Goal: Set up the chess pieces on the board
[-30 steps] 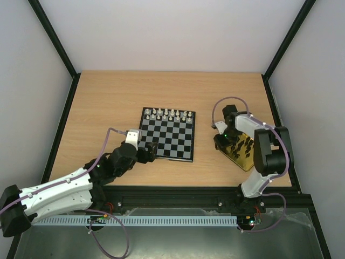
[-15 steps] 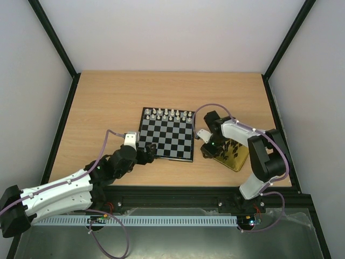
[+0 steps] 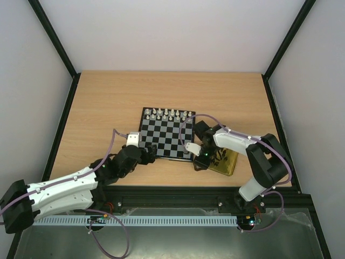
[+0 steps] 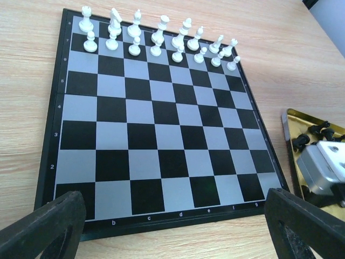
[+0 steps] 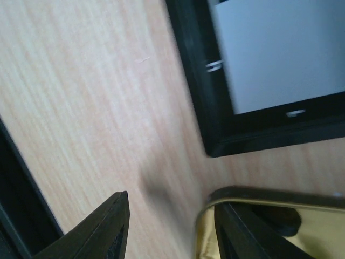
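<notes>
Board [image 4: 161,135] — black-and-white checks, dark rim; white pieces [image 4: 157,39] on far rows; gold tray [image 4: 288,129] right — black pieces [image 4: 318,129]; pale wood-grain table [image 3: 108,102]

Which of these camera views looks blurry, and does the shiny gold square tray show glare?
Right wrist view: smeared, the black-and-white checkered chessboard and shiny gold square tray rim soft. Left wrist view: small white chess pieces crisp, its own black fingers blurred. Top view: even light, no harsh tray glare.
</notes>
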Controlling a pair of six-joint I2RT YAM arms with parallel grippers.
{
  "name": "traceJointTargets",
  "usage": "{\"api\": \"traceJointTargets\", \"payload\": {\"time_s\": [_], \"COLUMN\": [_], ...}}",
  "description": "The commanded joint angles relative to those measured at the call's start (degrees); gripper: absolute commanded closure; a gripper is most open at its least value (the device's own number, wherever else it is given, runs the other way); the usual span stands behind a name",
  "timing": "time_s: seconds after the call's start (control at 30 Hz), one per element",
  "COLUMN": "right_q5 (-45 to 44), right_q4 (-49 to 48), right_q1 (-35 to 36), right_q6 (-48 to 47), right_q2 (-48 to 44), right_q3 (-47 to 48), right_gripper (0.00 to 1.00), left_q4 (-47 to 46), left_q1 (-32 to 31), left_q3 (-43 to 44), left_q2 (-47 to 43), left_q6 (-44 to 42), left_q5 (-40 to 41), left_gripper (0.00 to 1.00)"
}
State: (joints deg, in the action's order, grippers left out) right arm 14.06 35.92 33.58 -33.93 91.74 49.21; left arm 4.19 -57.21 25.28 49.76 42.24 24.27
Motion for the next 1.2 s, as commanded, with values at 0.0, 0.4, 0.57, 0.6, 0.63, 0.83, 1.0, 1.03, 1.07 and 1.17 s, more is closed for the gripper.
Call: {"api": "traceJointTargets", "payload": {"time_s": [0.0, 0.4, 0.57, 0.6, 0.63, 0.83, 1.0, 1.03, 1.07, 1.17], "right_q5": [-1.66, -2.88, -3.06, -2.05, -0.47, 2.4, 2.63, 2.67, 2.41, -0.36], "right_q4": [6.65, 9.7, 8.24, 8.56, 9.08, 8.3, 8.01, 7.52, 6.63, 3.14], "right_q1": [1.39, 2.0, -3.13, -4.58, -6.09, -11.15, -20.73, -22.98, -25.03, -28.46], "right_q6": [-4.78, -6.43, -4.08, -3.36, -2.91, 2.42, 5.92, 7.15, 8.38, 12.67], "right_q2": [1.98, -4.7, -10.13, -11.12, -12.35, -18.09, -12.74, -11.14, -9.52, -6.56], "right_q3": [-5.36, -3.5, -1.94, -1.16, -0.23, 3.86, 8.46, 9.41, 10.26, 11.05], "right_gripper": [0.56, 0.57, 0.52, 0.51, 0.5, 0.46, 0.46, 0.46, 0.46, 0.44], "left_q4": [-2.49, 2.71, 11.35, 13.4, 15.05, 15.78, 4.18, 1.97, 1.39, 5.3], "left_q1": [-0.11, -0.17, -0.09, -0.07, -0.09, 0.13, 0.22, 0.74, 1.67, 3.19], "left_q3": [0.92, 10.36, 18.33, 19.94, 21.15, 20.86, 13.47, 12.62, 12.78, 17.44], "left_q2": [1.78, 3.74, 3.89, 3.94, 3.83, 2.66, -0.8, -0.72, -0.18, 3.53], "left_q6": [0.85, -7.34, -12.96, -13.35, -13.85, -14.71, -19.96, -21.27, -21.5, -19.25], "left_q5": [1.01, 1.59, 6.02, 7.73, 9.18, 16.57, 17.34, 15.69, 13.34, 10.5], "left_gripper": [0.06, 0.07, 0.01, 0.01, 0.01, 0.01, 0.01, 0.01, 0.01, 0.01]}}
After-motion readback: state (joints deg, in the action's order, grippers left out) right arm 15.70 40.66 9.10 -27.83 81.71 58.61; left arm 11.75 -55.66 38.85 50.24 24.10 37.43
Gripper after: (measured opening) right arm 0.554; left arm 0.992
